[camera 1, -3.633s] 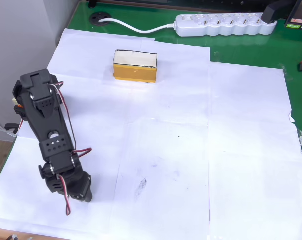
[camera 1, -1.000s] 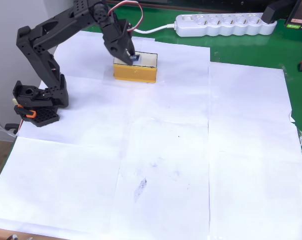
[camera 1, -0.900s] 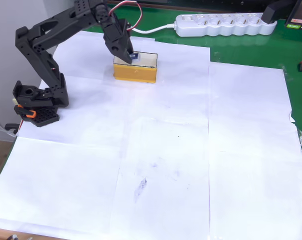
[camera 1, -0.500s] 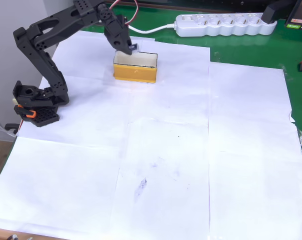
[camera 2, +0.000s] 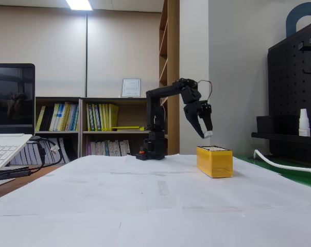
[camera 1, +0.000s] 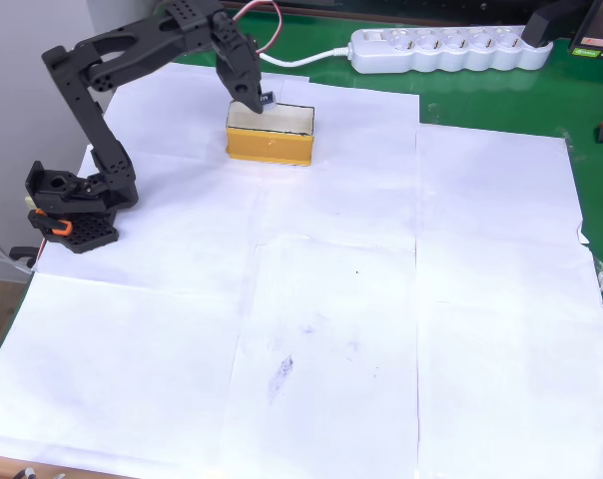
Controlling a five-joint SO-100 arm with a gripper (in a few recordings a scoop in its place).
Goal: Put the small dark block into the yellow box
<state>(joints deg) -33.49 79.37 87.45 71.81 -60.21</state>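
1. The black arm reaches from its base at the left edge of the overhead view over to the yellow box [camera 1: 270, 133], with the tool [camera 1: 259, 100] hanging just above the box's left end.
2. The tool is pinched onto the small dark block [camera 1: 266, 99]. Overhead you can just see a tiny dark bit with a bluish edge at the fingertips.
3. In the fixed view the tool [camera 2: 206, 133] points down, and the block [camera 2: 208, 134] shows as a small pale speck at its tip, a little above the box's [camera 2: 214, 161] top and not touching it.
4. The box sits on white paper sheets [camera 1: 381, 299] that cover the green bench [camera 1: 481, 95], toward the far side. Its cream top faces up, and its mustard sides show in both views.
5. A white power strip [camera 1: 446, 48] lies behind the box along the far edge of the bench, well apart from it.
6. In the fixed view there's a laptop [camera 2: 9, 128] at the left and bookshelves [camera 2: 88, 126] behind.
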